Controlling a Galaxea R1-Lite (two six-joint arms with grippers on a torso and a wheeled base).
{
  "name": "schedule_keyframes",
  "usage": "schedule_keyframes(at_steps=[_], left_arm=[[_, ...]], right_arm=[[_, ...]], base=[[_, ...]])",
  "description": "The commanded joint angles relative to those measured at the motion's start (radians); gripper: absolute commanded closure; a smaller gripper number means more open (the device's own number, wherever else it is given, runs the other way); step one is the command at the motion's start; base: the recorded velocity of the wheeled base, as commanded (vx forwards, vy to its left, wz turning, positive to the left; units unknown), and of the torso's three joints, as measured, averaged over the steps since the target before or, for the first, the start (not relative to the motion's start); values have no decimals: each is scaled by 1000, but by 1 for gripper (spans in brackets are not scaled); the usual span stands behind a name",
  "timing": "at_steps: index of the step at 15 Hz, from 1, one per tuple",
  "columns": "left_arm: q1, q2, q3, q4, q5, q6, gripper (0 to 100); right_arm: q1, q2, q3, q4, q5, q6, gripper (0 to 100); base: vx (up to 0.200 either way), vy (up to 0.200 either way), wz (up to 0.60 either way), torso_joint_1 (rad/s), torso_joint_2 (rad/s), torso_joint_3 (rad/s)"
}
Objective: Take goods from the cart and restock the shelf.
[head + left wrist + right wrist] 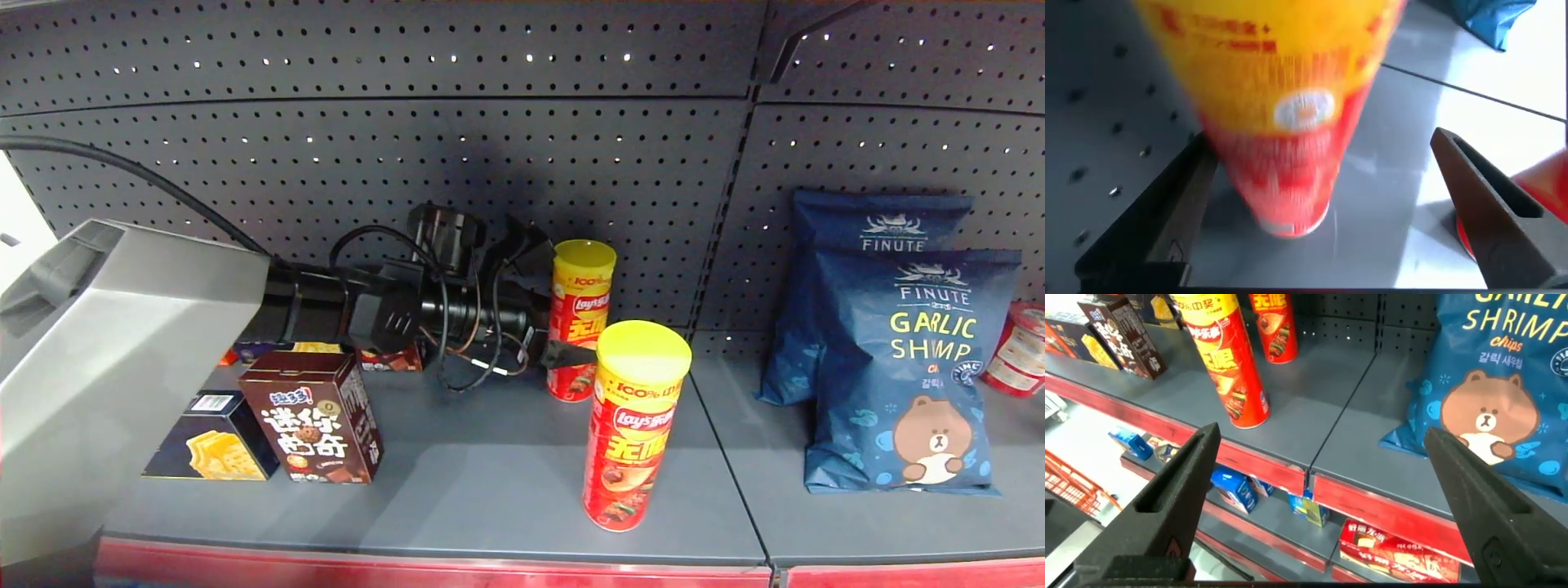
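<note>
Two tall red chip cans with yellow lids stand on the grey shelf [490, 474]. The rear can [581, 314] is close to the pegboard, and the front can [635, 425] is nearer the shelf edge. My left gripper [557, 300] reaches in from the left and is open around the rear can [1290, 122]; one finger [1167, 220] is close to it, while the other finger [1490, 212] stands clear. My right gripper [1323, 433] hangs open and empty in front of the shelf, with both cans [1226, 363] beyond it.
A brown cookie box [314, 416] and a dark cracker box [216, 437] stand at the left of the shelf. Blue shrimp chip bags [898, 359] lean at the right, beside a red cup [1016, 351]. A lower shelf [1290, 494] holds more goods.
</note>
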Motion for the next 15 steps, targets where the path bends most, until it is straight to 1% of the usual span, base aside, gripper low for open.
schedule_keyframes(at_steps=[1,3,4,5,6,8,10,11,12,14,15], left_arm=[[12,-65,61,-3,1,0,0],[20,-94,104,-6,2,0,0],[30,-124,153,-37,2,0,0],[33,-132,169,-46,2,0,0],[38,-166,206,-62,2,0,0],[52,-200,216,-62,2,0,0],[61,-244,245,-62,2,0,0],[61,-244,245,-62,2,0,0],[69,-305,318,-63,14,-1,0],[69,-377,390,-63,64,-3,0],[69,-391,400,-63,68,-3,0]], right_arm=[[1,18,-5,-2,1,0,0],[4,35,-16,-2,1,-2,0],[9,67,-35,-3,3,-2,0],[9,79,-45,-3,4,-2,0],[11,145,-90,-11,4,-3,0],[9,257,-163,-17,4,-5,0],[38,415,-254,-26,-2,-9,0],[38,415,-254,-26,-2,-9,0],[63,547,-321,-26,-16,-12,0],[72,665,-344,-31,-76,-9,0],[72,679,-343,-34,-82,-6,0]], base=[[0,0,0,0,0,0],[0,0,0,0,0,0],[0,0,0,0,0,0],[0,0,0,0,0,0],[0,0,0,0,0,0],[0,0,0,0,0,0],[0,0,0,0,0,0],[0,0,0,0,0,0],[0,0,0,0,0,0],[0,0,0,0,0,0],[0,0,0,0,0,0]])
